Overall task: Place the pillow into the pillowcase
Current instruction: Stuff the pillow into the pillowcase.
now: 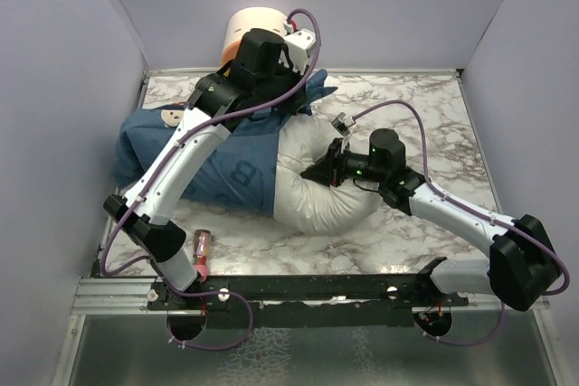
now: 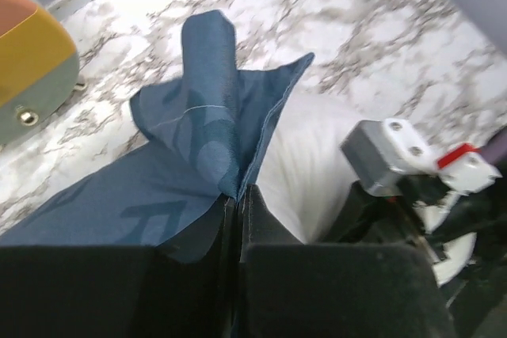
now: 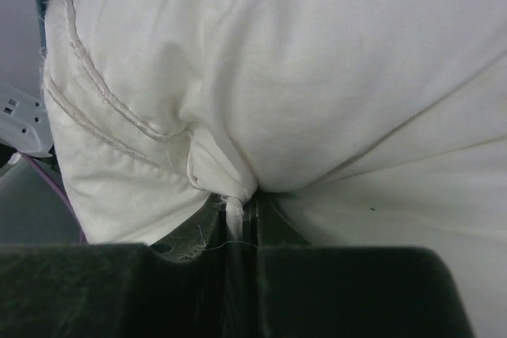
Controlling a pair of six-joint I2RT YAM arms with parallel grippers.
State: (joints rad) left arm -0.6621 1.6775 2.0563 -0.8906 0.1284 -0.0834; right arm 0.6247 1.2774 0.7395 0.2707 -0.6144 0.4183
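Spreading across the top view, the marble table (image 1: 425,115) carries the blue pillowcase (image 1: 226,174) on its left half. The white pillow (image 1: 312,201) is partly inside it, and its bare end bulges out of the opening toward the middle of the table. A cream-and-orange cylinder (image 1: 249,29) sits at the far edge, behind the left arm. The left gripper (image 2: 239,195) has its jaws closed on the hem of the pillowcase's mouth, which rises in a peak. The right gripper (image 3: 242,210) pinches a fold of the pillow beside its seam. A small red object (image 1: 202,246) lies near the left arm's base.
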